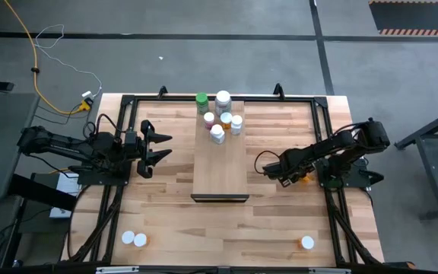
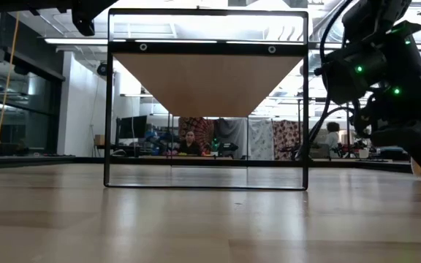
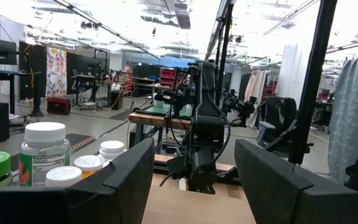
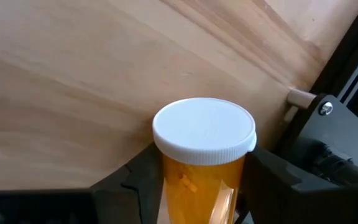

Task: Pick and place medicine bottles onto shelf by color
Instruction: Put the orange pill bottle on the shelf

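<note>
— bottle placement from above: the right gripper (image 1: 289, 176) is low on the table right of the shelf (image 1: 220, 156), an orange bottle (image 1: 304, 178) in its jaws, i think; the left gripper (image 1: 152, 149) waits open on the far side.

— and the right wrist view?

— the white-capped orange bottle (image 4: 202, 163) stands between both fingers (image 4: 138, 180), jaws narrowing on it, its axis along them.

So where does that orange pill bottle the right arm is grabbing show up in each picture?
High view: orange bottle at the right gripper, right of the shelf.
Low view: partly visible at the right edge, at the right gripper.
Left wrist view: not discernible.
Right wrist view: centre, white cap between the dark fingers.
Shared landmark: the right arm.
</note>
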Tool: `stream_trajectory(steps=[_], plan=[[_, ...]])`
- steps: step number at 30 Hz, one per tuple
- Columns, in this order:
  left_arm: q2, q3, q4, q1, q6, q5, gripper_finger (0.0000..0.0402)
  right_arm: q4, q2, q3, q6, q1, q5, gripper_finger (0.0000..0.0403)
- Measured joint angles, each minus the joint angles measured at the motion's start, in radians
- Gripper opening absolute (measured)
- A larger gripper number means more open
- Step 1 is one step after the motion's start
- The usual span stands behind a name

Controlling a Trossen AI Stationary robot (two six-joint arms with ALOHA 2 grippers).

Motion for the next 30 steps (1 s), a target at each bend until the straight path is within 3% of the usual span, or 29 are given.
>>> stream_trajectory(steps=[8, 19, 26, 30], plan=[[0.0, 0.0, 0.0, 0.0, -0.001, 0.0, 0.0213, -0.052, 0.0, 0.115, -0.032, 0.102, 0.023, 0.018], [0.0, 0.0, -0.007, 0.0, -0.019, 0.0, 0.0213, -0.048, -0.015, 0.321, 0.052, 0.374, 0.253, 0.0181], [0.0, 0.0, -0.008, 0.0, -0.026, 0.0, 0.0213, -0.067, -0.185, 0.339, 0.158, 0.453, 0.368, 0.0181], [0.0, 0.0, -0.008, 0.0, -0.027, 0.0, 0.0213, 0.029, -0.312, 0.288, 0.136, 0.479, 0.483, 0.0181]])
